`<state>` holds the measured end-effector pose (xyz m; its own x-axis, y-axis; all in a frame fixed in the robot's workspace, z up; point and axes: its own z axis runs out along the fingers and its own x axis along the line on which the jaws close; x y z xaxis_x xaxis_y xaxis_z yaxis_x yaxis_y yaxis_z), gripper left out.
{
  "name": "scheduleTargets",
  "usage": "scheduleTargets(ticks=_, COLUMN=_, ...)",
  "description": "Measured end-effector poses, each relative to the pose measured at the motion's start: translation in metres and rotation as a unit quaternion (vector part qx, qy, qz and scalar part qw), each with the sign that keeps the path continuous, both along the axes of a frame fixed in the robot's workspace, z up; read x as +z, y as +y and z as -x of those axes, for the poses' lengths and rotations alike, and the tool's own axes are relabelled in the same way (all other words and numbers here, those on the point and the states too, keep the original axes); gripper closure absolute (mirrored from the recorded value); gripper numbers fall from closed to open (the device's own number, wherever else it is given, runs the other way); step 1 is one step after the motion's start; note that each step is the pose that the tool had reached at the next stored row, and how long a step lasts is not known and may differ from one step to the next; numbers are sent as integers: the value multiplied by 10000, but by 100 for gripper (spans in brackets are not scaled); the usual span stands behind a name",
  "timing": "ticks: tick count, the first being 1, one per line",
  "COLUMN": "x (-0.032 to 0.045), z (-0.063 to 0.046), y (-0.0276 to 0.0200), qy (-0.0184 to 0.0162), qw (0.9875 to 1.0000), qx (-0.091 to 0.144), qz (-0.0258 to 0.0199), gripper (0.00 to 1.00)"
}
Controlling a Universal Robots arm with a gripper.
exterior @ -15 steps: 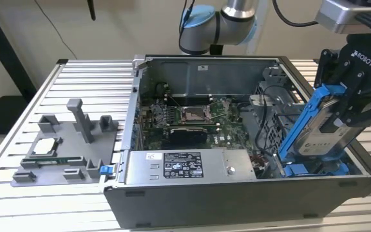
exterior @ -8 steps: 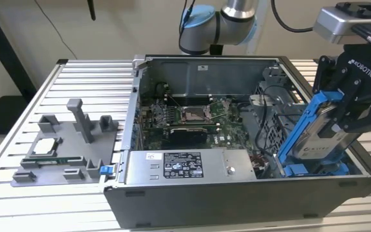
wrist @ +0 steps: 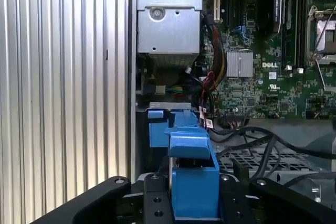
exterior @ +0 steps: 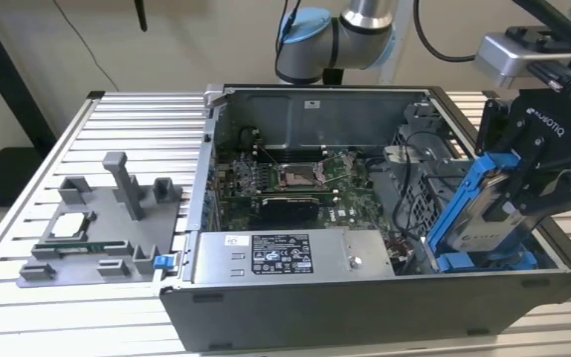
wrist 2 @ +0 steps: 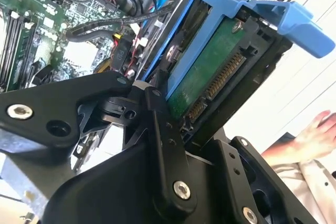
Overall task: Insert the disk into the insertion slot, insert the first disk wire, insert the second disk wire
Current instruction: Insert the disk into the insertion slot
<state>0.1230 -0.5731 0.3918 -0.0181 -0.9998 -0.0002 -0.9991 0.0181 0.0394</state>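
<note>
Exterior view: hand [exterior: 523, 195] is clamped on the disk [exterior: 479, 216], which sits tilted with its low end at the insertion slot [exterior: 489, 262], about 4 o'clock inside the open case [exterior: 345, 312].

Disk [exterior: 479, 204] tilted over insertion slot [exterior: 489, 262], power supply [exterior: 285, 256] just beside slot

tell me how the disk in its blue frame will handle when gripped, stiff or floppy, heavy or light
The disk is probably rigid and heavy for its size: a metal body in a hard blue frame. Its bare green circuit board looks fragile, so knocks could harm it. Held tilted by the gripper at one end, it may pivot if it catches.
</note>
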Motion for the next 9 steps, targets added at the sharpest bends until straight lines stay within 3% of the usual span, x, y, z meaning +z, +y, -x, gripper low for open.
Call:
scheduleTargets(ticks=6, x=-100, z=0, y=0, qy=0, qw=10000, qx=0, qz=0, gripper=100)
scheduleTargets(ticks=9, x=-102, z=-1, y=0, qy=0, qw=10000, qx=0, qz=2, gripper=100)
